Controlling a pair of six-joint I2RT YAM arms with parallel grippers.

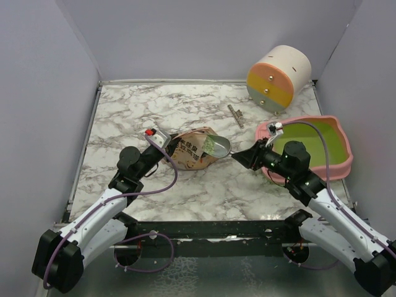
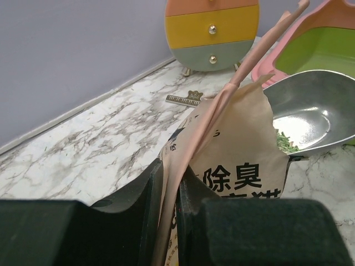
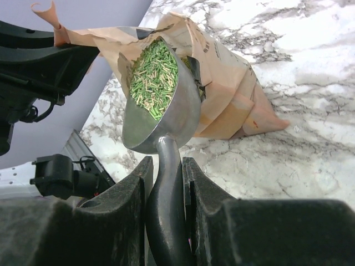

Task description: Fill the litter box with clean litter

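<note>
The pink litter box [image 1: 344,162] with a lime-green inside lies at the right, and its green floor looks bare; it also shows in the left wrist view [image 2: 327,50]. A tan paper bag [image 1: 193,153] lies mid-table. My left gripper [image 1: 166,147] is shut on the bag's folded top edge [image 2: 188,149]. My right gripper [image 1: 240,158] is shut on the handle of a silver scoop [image 3: 161,111]. The scoop bowl [image 1: 218,146] is at the bag's mouth. It holds green and pale litter granules [image 3: 154,77].
A round cream drum [image 1: 278,77] with orange, yellow and grey bands stands at the back right. A small metal clip [image 1: 235,116] lies on the marble between the drum and the bag. Grey walls close in the table on three sides.
</note>
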